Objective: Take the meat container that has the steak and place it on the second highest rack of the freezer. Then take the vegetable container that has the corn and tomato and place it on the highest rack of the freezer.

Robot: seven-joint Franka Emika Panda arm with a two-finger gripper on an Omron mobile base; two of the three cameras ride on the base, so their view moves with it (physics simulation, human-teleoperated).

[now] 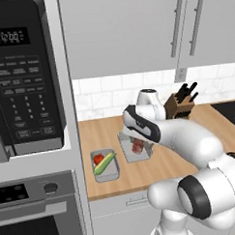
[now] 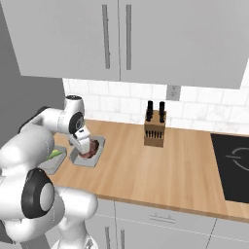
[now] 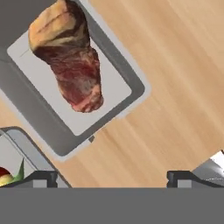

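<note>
steak (image 3: pixel 70 61) in its container (image 3: pixel 127 74) lies below the wide-spread gripper (image 3: pixel 111 177).

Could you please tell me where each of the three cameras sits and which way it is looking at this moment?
Left base view: behind the arm's left, facing the counter; the white arm rises at lower right over the steak container.
Right base view: behind its right, facing the same counter; arm at lower left.
Hand view: on the hand, looking down at the steak; the open gripper shows its fingertips.
All three share the steak; both base views share the knife block.
</note>
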